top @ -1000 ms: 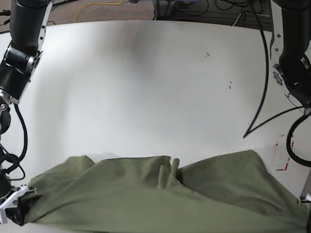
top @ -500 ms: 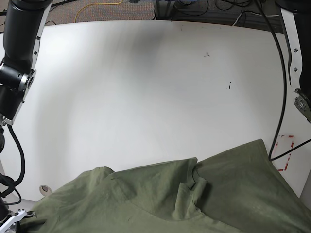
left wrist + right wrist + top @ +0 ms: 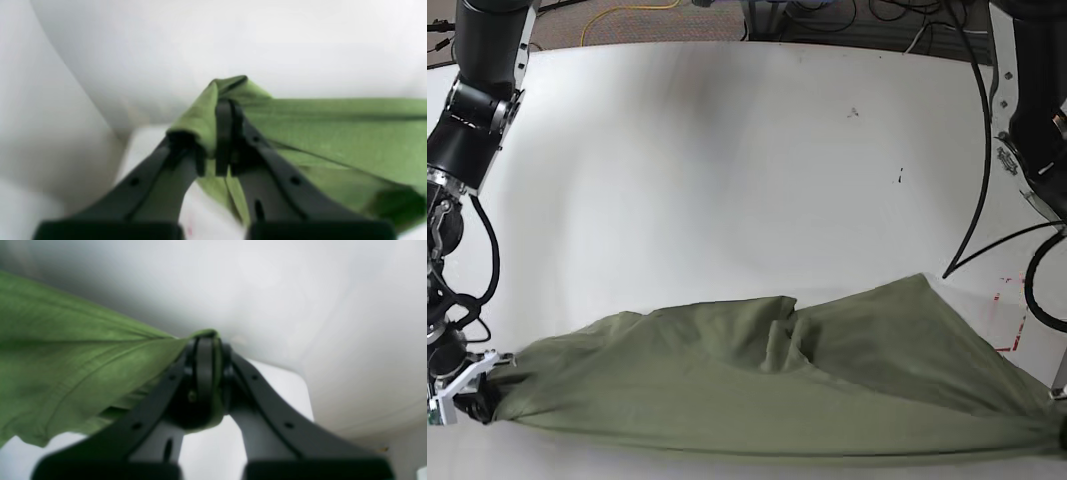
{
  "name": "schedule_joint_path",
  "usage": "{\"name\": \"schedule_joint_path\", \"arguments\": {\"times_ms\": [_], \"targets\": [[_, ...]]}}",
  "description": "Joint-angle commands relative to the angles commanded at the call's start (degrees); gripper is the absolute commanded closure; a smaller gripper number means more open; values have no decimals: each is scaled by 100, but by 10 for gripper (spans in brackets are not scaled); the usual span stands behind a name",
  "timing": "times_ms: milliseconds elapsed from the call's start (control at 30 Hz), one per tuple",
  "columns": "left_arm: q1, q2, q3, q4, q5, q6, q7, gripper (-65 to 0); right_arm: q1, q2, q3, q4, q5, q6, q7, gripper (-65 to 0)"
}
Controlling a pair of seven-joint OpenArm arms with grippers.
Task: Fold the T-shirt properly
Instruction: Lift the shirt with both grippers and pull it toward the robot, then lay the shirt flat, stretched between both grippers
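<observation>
The olive-green T-shirt (image 3: 807, 380) is lying stretched wide across the near edge of the white table, its two outer ends pulled taut toward opposite sides. Its far edge is rising in soft humps, with a bunched fold wrinkling near the middle, and the cloth is sagging loosely between the ends.

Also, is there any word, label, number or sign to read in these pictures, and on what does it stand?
None can be read.
T-shirt: plain green, no print or label showing.
Table: red marks near its right edge, too small to read; also a few dark specks, not letters.
Both wrist views are blurred and show no text.
</observation>
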Motion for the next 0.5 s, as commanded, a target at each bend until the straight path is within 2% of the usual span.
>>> {"name": "schedule_joint_path", "arguments": {"times_ms": [167, 300, 433, 500], "targets": [[809, 185, -149, 9, -422, 0, 18, 0, -835, -281, 378, 308, -44, 176, 0, 0], [1547, 211, -220, 123, -651, 0, 18, 0, -1512, -571, 615, 624, -62, 193, -9, 0], [2198, 457, -237, 343, -774, 0, 18, 0, -2127, -835, 738, 879, -62, 193, -9, 0], [2549, 475, -237, 501, -791, 0, 18, 0, -2382, -941, 800, 976, -62, 193, -9, 0]]}}
